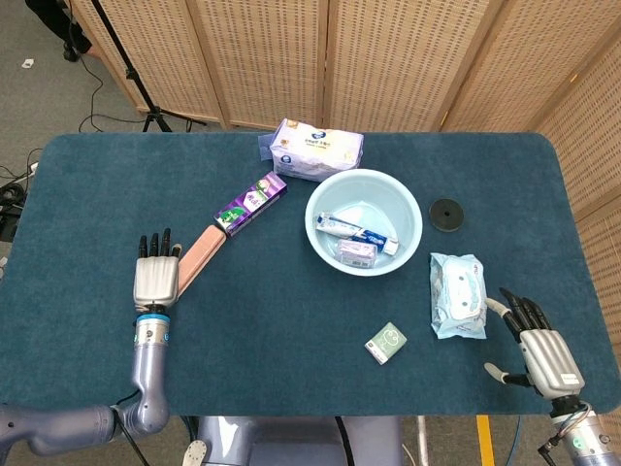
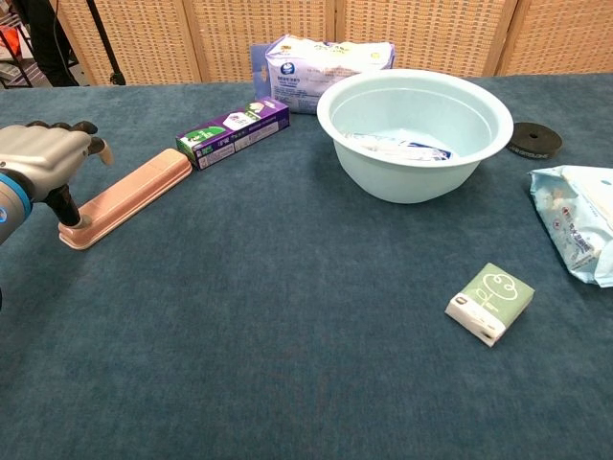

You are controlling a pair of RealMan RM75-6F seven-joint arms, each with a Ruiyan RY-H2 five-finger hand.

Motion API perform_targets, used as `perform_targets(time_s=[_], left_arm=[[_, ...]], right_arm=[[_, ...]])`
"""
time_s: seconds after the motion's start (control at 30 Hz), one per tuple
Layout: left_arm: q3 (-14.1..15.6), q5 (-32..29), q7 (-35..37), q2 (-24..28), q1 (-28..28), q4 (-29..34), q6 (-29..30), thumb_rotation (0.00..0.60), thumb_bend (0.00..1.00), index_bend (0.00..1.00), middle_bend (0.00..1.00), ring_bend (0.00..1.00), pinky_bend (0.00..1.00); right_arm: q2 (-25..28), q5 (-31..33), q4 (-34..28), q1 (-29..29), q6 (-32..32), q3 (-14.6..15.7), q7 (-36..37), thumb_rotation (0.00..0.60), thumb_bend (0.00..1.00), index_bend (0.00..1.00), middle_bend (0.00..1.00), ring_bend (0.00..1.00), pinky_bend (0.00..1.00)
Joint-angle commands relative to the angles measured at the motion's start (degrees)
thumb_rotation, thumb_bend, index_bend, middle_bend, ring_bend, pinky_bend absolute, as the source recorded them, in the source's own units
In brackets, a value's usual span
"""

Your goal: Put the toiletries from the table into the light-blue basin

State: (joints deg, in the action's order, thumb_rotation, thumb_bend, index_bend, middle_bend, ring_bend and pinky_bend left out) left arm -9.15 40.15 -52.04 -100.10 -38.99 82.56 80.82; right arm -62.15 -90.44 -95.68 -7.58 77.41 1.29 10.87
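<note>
- Pink case [image 1: 198, 257]: long, flat, rounded ends, lying diagonal on the blue worktop [image 1: 87, 194], left of the basin [image 1: 364, 221]; far end almost meets the purple box [image 1: 250, 203].
- Left hand [image 1: 155, 277] beside the case's near end; fingers straight and apart, holding nothing. Chest view shows its thumb [image 2: 64, 206] down on that end.
- Basin is light blue, round, with a tube [image 1: 340, 226] and one small packet inside; tissue pack [image 1: 316, 149] behind it.
- Green packet [image 1: 386, 343] and wipes pack [image 1: 457, 294] lie right of centre, black disc [image 1: 446, 214] beyond.
- Right hand [image 1: 541, 351] shows only in head view, just beside the wipes, fingers spread, empty.
- Chest view cuts off the wipes' right part.
</note>
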Motion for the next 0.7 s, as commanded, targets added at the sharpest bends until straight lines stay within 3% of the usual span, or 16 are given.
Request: perform_targets(time_s=[0.03,0.43,0.7], left_arm=[[-0.30,0.43,-0.21,-0.42,0.26,0.12,-0.06,0.600,0.21,0.25,0.00,0.00,0.00],[-1.44,2.04,-0.10,-0.72,1.16,0.50,-0.74,0.600,0.21,0.25,0.00,0.00,0.00],[-1.39,5.82,2.12,1.26,2.38,4.15,0.22,0.600,0.21,0.25,0.00,0.00,0.00]], right_arm=[[0.00,-0.06,-0.04,-0.01,0.02,0.05,-0.02,0.600,0.21,0.12,0.00,0.00,0.00],[-0.10,0.00,-0.04,-0.10,0.00,0.14,-0.20,0.600,0.21,0.12,0.00,0.00,0.00],[-0.12,-0.05,-0.04,-0.10,0.11,0.21,-0.38,0.600,0.21,0.12,0.00,0.00,0.00]])
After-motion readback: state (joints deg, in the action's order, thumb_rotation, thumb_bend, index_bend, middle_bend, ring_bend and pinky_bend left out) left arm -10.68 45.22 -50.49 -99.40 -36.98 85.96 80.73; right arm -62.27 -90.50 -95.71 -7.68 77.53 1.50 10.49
